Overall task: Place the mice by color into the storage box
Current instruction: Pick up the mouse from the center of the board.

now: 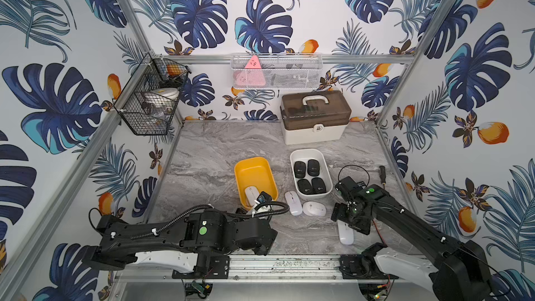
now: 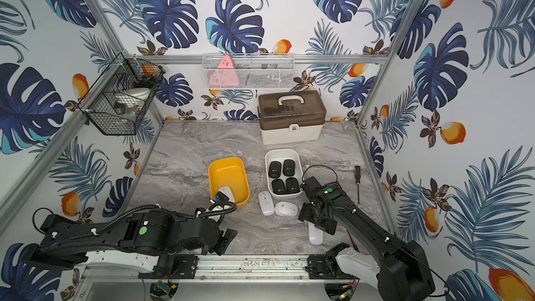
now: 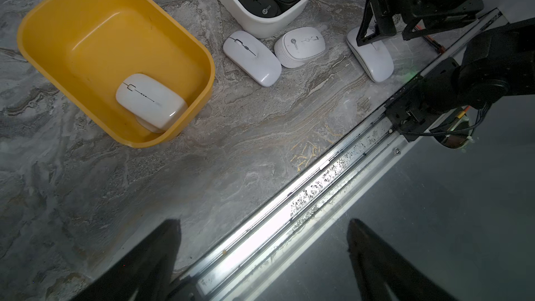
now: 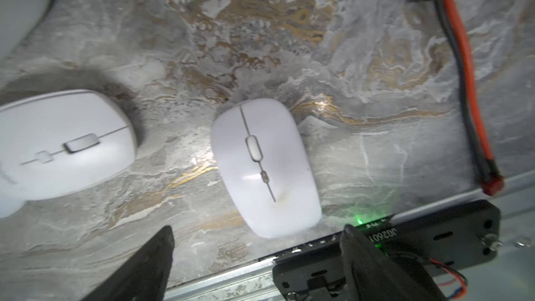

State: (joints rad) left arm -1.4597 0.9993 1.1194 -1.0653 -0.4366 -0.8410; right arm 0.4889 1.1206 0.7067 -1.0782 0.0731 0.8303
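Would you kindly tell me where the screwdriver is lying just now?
In both top views the screwdriver lies near the table's right edge, right of the white bin of black mice.

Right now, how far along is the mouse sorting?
Done: four black mice in the white bin, one white mouse in the yellow bin. In hand: nothing held; right claw hangs open over a lone white mouse near the front rail, left claw open, empty. Left: that mouse plus two white mice beside the white bin.
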